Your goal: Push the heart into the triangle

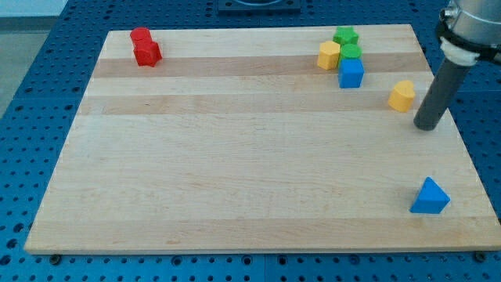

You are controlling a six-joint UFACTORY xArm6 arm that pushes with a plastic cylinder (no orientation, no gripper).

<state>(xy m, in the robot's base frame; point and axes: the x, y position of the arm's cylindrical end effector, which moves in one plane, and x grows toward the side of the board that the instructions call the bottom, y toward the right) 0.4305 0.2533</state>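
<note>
My tip: my tip (427,126) is resting at the view's right edge of the tabletop, at the lower end of a straight dark rod coming down from the view's top right.
Pincer state: the arm is carrying no pincer, only the rod, so nothing is being grasped or released.
Yellow heart: the yellow heart block (402,95) is sitting just to the view's left of my tip and a little higher, close beside the rod; whether the two are touching I cannot tell.
Blue triangle: the blue triangle block (430,197) is lying near the view's bottom right corner, well below my tip and the heart, apart from both.
Cluster: four blocks are crowding together near the view's top, left of the heart.
Blue block: a blue block (351,73) is standing at the bottom of that cluster, nearest the heart.
Green blocks: one green block (351,52) is sitting just above the blue one, and another green block (345,36) is sitting above that, nearest the top edge.
Yellow block: a yellow block (329,56) is pressing against the cluster's left side.
Red blocks: two red blocks (145,47) are sitting together at the view's top left, far from my tip.
Tabletop: the pale wooden tabletop (235,172) is carrying all the blocks.
</note>
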